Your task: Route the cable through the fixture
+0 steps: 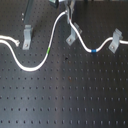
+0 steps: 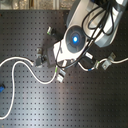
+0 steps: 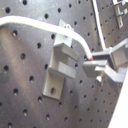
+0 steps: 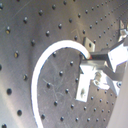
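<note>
Your gripper point(image 3: 98, 64) has its jaws pinched shut on the cable point(image 3: 75, 37), which arcs away from them over the grey fixture clip point(image 3: 61, 67) right beside them, then in the first exterior view trails across the perforated black table point(image 1: 75, 95).

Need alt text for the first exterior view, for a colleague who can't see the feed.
A white cable snakes across a black perforated board past three grey metal fixtures, with the gripper at the top edge above the middle one, where the cable rises to it. The cable carries a green band and a blue band.
</note>
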Available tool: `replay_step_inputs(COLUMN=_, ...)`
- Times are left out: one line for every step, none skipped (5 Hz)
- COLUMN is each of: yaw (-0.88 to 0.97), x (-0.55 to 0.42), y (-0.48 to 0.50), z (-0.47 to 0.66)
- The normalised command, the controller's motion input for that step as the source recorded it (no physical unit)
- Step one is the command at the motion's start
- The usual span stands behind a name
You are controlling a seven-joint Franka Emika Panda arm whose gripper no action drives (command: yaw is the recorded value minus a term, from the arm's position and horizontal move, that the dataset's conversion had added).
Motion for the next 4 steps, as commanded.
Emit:
replay_step_inputs(yaw=-0.37, x=-0.238, y=-0.153, z=0.0)
replay_step_inputs(yaw=-0.68, x=-0.28, y=-0.167, z=0.0)
replay_step_inputs(yaw=0.0, x=0.0, y=0.0, z=0.02)
replay_step_inputs(yaw=-0.07, x=-0.058, y=0.126, z=0.6)
